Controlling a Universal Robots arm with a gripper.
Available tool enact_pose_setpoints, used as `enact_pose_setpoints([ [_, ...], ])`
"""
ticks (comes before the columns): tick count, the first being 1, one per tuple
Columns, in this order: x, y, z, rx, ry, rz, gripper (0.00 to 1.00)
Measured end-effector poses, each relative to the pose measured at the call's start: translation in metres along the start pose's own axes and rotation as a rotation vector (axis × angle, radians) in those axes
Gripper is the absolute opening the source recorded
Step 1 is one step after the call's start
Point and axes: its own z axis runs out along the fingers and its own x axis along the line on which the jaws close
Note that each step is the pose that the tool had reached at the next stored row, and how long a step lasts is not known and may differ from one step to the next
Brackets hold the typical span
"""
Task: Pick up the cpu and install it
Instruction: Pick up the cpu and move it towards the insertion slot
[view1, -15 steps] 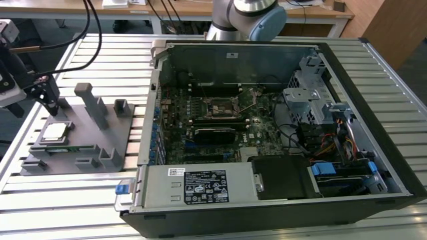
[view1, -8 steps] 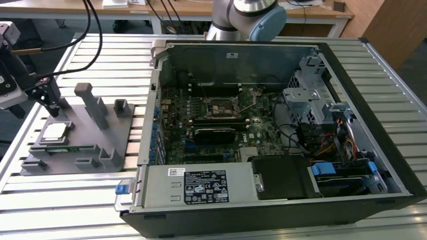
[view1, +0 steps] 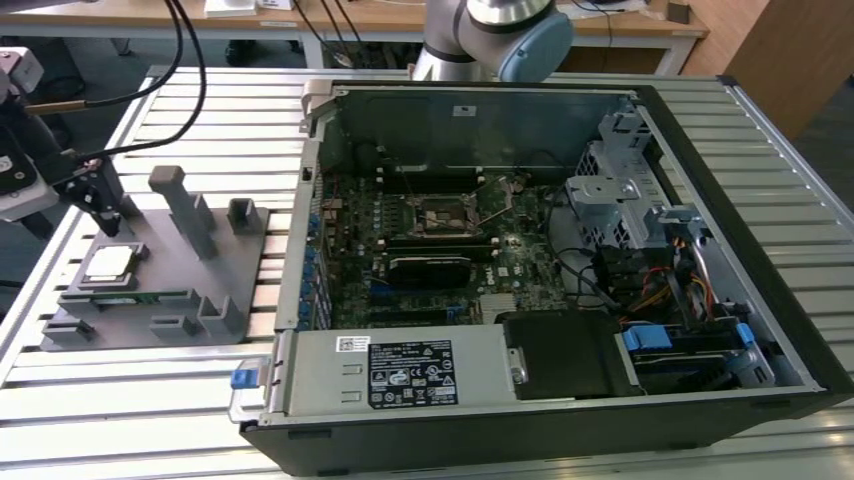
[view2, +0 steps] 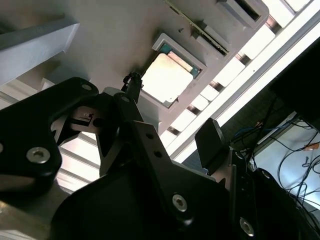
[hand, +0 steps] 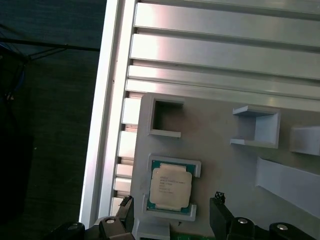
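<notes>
Black gripper (hand: 171, 204) hovers with fingers spread just above the cpu (hand: 170, 186), which lies flat in a recess of the grey fixture (hand: 220, 165) on the slatted tabletop (hand: 225, 50), untouched.

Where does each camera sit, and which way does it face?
Exterior view: off the arm, looking down on the case, holder and cpu; shows the arm and tool.
First wrist view: at the wrist, looking down past the fingers onto the cpu.
Second wrist view: at the wrist, looking slantwise along the tool's body to the cpu.
Shared: both wrist views show the cpu in its holder pocket between the open tool's fingers.
</notes>
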Motion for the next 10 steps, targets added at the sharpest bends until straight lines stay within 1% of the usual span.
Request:
enact_pose_setpoints([
  [6,0.0002,-0.0032,0.0062,0.0,0.0,0.0,0.7],
  [10,0.0001,-0.0038,0.0111,0.0,0.0,0.0,0.7],
])
